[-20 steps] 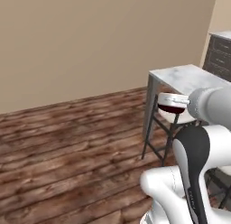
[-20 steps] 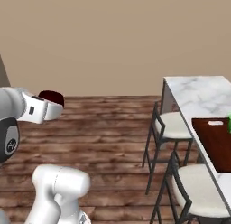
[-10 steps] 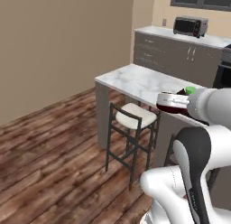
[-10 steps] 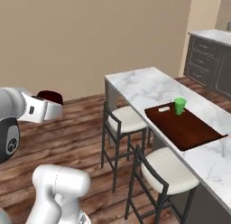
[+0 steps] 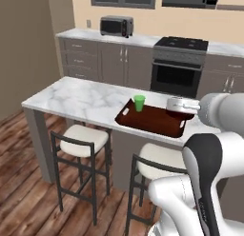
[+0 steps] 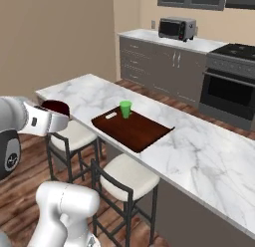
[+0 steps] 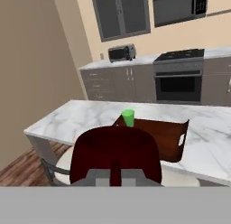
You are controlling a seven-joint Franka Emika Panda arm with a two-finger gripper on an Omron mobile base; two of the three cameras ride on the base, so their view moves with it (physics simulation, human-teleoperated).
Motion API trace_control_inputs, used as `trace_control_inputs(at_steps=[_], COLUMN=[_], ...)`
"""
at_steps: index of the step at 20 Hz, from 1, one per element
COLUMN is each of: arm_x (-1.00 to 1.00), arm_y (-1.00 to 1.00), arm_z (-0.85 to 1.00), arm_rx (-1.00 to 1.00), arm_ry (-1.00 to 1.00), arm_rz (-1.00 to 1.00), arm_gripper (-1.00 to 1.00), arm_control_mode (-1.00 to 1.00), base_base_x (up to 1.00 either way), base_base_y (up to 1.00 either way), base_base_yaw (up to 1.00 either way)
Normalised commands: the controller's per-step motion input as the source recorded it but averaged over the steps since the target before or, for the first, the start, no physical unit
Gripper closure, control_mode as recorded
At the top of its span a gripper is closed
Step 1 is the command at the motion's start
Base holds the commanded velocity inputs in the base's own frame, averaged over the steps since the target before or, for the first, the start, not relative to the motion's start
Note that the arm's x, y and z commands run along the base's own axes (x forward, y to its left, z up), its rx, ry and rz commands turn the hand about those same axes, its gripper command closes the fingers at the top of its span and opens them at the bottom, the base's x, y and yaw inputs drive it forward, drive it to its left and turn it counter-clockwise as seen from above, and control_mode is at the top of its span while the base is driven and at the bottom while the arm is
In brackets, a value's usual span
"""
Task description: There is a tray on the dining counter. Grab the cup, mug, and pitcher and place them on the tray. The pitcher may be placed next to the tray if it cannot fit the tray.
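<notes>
My gripper [image 7: 116,175] is shut on the handle of the dark maroon mug [image 7: 115,155], held in the air in front of the dining counter [image 7: 85,117]. From the right base view the mug [image 6: 56,108] sits at the end of my gripper [image 6: 59,114], left of the counter [image 6: 199,151] and above a stool. The reddish-brown tray [image 5: 162,123] lies on the counter [image 5: 81,99], with the green cup [image 5: 139,103] upright at its far left corner. Cup [image 6: 125,109] and tray [image 6: 134,130] lie right of the mug. The cup [image 7: 128,118] and tray [image 7: 169,133] are beyond the mug. The pitcher is out of view.
Cushioned stools [image 5: 81,140] [image 5: 159,160] stand along the near side of the counter, with wooden floor to the left. Behind it runs a worktop with drawers, a toaster oven [image 5: 116,25] and a stove [image 5: 178,63]. A beige wall closes the left side.
The base has driven and turned, so the views have swung from bare wall and floor to the dining counter with tray and cup. The mug stays in the shut gripper.
</notes>
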Motion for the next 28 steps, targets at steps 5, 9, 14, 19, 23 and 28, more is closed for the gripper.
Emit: trace_control_inputs(at_steps=[5,9,14,19,23,28], arm_x=[0.0,0.0,0.0,0.26,0.55,0.71], arm_y=[0.0,0.0,0.0,-0.21,-0.3,-0.2], arm_z=[0.0,0.0,-0.01,-0.17,-0.38,-0.39], arm_rx=[0.0,0.0,0.0,0.0,0.0,0.0], arm_ry=[0.0,0.0,0.0,0.0,0.0,0.0], arm_rz=[0.0,0.0,0.0,0.43,0.53,0.36], arm_gripper=[1.0,1.0,1.0,1.0,1.0,1.0], arm_control_mode=[1.0,1.0,-1.0,-1.0,-1.0,-1.0], base_base_x=[0.67,0.4,0.0,0.0,0.0,0.0], base_base_y=[-0.23,-0.06,0.0,0.0,0.0,0.0], base_base_yaw=[-0.17,-0.02,0.0,0.0,0.0,0.0])
